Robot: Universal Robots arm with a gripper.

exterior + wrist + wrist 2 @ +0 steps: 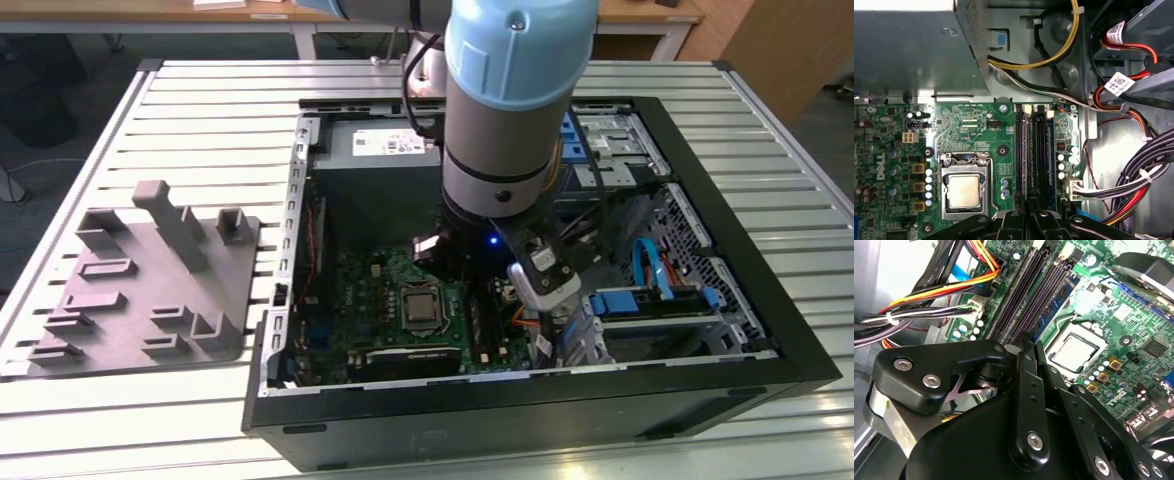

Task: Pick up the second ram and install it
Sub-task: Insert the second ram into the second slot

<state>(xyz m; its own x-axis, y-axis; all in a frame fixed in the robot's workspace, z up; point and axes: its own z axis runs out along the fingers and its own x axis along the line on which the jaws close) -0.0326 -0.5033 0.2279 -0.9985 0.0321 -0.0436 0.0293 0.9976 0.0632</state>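
Observation:
My gripper (pixel 518 292) reaches down into the open computer case (pixel 534 405), over the memory slots of the green board (pixel 969 125). In both wrist views its fingers (pixel 1026 342) stand close together, gripper (pixel 1029 210) in line with the slots. The second ram (pixel 1056 302), a thin dark blue stick, runs along the slot nearest the processor (pixel 964 192) right up to the fingertips. It shows again as the ram (pixel 1024 155) between the black slots. The fingers look shut on its near end, and their contact with it is hidden.
The power-supply box (pixel 909 45) sits beyond the board. Bundles of coloured cables (pixel 1134 185) crowd the side of the slots away from the processor. Drive bays (pixel 667 290) fill the case on the exterior view's right. A grey fixture (pixel 147 280) lies outside the case on the exterior view's left.

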